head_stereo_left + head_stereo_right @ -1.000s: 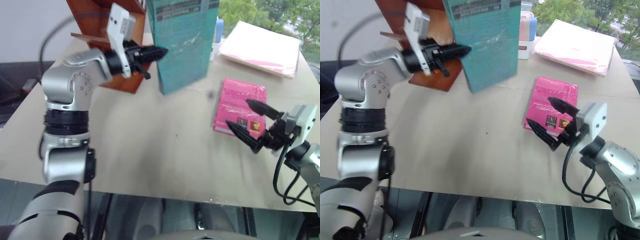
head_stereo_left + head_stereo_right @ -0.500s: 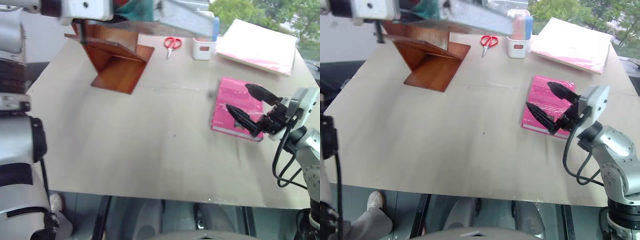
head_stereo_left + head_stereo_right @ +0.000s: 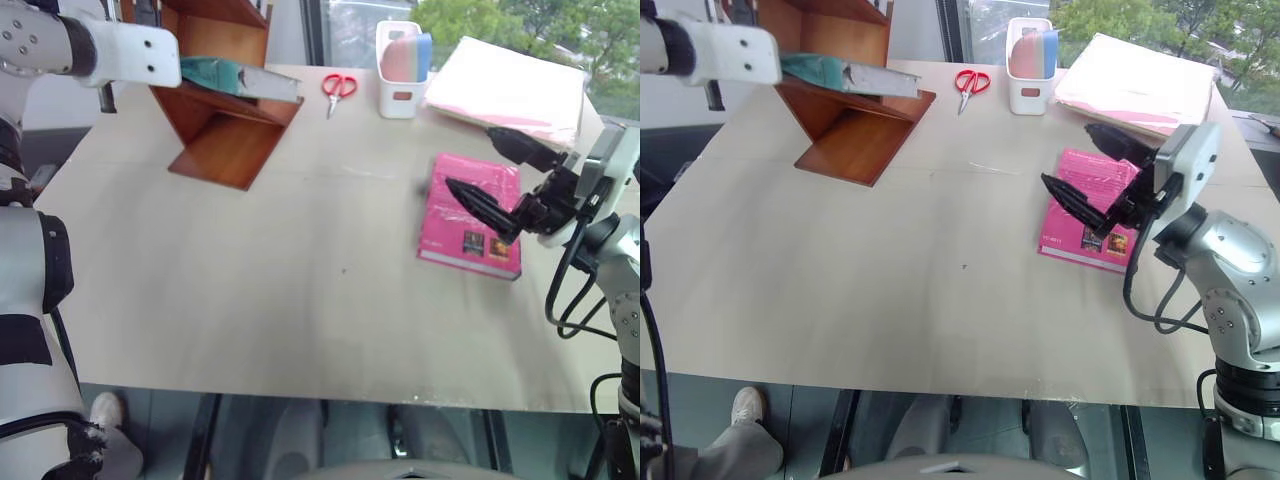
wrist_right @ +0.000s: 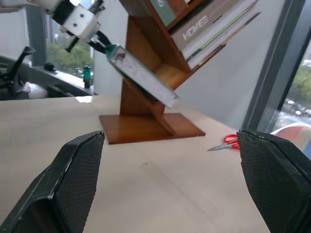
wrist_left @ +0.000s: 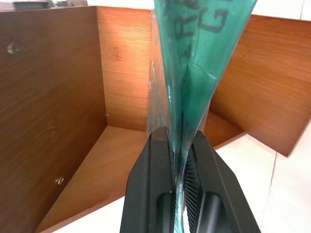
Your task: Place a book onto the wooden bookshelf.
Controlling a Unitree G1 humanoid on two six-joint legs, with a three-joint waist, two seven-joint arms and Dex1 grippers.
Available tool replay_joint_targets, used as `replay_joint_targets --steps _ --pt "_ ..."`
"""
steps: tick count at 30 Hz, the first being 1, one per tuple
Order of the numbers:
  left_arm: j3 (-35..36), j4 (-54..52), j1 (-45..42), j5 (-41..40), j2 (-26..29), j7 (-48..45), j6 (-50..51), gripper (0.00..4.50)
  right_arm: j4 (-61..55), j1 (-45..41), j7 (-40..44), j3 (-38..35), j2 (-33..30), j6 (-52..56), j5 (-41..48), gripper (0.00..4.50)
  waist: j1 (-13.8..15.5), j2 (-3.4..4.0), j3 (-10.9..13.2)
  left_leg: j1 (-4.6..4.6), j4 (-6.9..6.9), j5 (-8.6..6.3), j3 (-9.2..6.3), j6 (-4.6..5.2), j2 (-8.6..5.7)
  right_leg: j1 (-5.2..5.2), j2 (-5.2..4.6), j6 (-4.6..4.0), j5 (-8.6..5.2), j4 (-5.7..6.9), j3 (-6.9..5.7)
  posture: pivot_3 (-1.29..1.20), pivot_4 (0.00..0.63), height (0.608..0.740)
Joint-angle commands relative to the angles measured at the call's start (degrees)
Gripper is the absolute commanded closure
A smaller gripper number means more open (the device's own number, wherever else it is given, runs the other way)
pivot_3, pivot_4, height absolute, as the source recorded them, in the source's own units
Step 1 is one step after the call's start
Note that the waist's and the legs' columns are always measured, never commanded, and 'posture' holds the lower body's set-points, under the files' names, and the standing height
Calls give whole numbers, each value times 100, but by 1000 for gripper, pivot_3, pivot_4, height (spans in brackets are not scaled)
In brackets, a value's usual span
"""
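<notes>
Flanking pink book (image 3: 470, 215): scissors (image 3: 339, 87), white holder (image 3: 400, 70), paper stack (image 3: 510, 92)

Tall reddish-brown polished wooden bookshelf (image 3: 225, 120): its upper boards are cut off by the head views' top edge.
Large teal-green plastic-wrapped book (image 3: 845, 75): its left end is hidden behind the left arm's white wrist block.
Left gripper (image 5: 181, 145): fingertips hidden in the head views.
Cover lettering on the book: cut off in the left wrist view, unreadable.
Thin pink book (image 3: 470, 215): title too small to read.

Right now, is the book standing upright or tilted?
Tilted: the book slants along the wooden bookshelf board, left gripper shut on its edge.
</notes>
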Motion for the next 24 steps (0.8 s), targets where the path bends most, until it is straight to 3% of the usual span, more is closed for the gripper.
replay_joint_targets --steps 1,2,4,10,12,15,18,20,22,24 --pt "47 355 -12 78 79 -25 104 4438 -243 -163 97 -67 -89 -1 170 0 -11 1 -1 1 0 0 2 0 -1 0 -1 0 0 0 1 0 150 740" --pt "98 383 -13 36 65 -75 154 3843 -260 -174 122 -59 -103 5 185 0 -12 1 -1 5 0 0 2 0 -1 1 -1 0 0 5 1 0 150 740" --pt "151 390 -21 16 61 -87 213 3388 -288 -170 153 -72 -131 17 195 0 -16 1 0 11 0 0 2 0 -1 2 -1 0 0 15 3 0 150 740" --pt "498 321 57 -352 163 -321 32 459 -209 -205 329 -46 -227 36 182 0 -25 -1 0 0 3 1 4 -1 0 -4 -1 0 0 14 5 0 150 740" --pt "744 226 153 -635 189 -417 -148 59 -148 -222 394 -31 -255 34 161 0 -20 -1 0 -10 3 1 4 -1 0 -14 -1 0 0 14 4 0 150 740" --pt "1095 42 295 -1114 175 -728 -384 59 -89 -230 496 -38 -308 45 155 0 -13 -3 2 -30 8 2 2 -3 -1 -29 -2 0 1 15 0 0 150 740" --pt "2123 -1342 844 -3259 -214 -2274 200 59 5 -294 625 -25 -401 129 193 0 10 -3 2 -31 8 4 1 -6 -3 -29 -6 -1 1 13 -2 0 150 740" --pt "2528 -3572 1767 -4882 -375 -2876 1987 59 89 -315 684 23 -466 186 164 0 64 -4 2 -37 14 15 -5 -24 0 -28 -8 -2 1 12 -10 0 150 740" --pt "2707 -5867 2765 -6232 -433 -2477 3973 59 195 -312 777 125 -542 172 10 0 67 -4 1 -40 18 17 -4 -27 19 -24 -9 -3 2 8 -5 0 150 740" --pt "2879 -7331 3633 -7230 -654 -1690 5303 59 253 -293 830 232 -594 218 -88 0 66 -4 -1 -41 29 17 -2 -27 23 -20 -6 -3 2 4 -2 0 150 740"
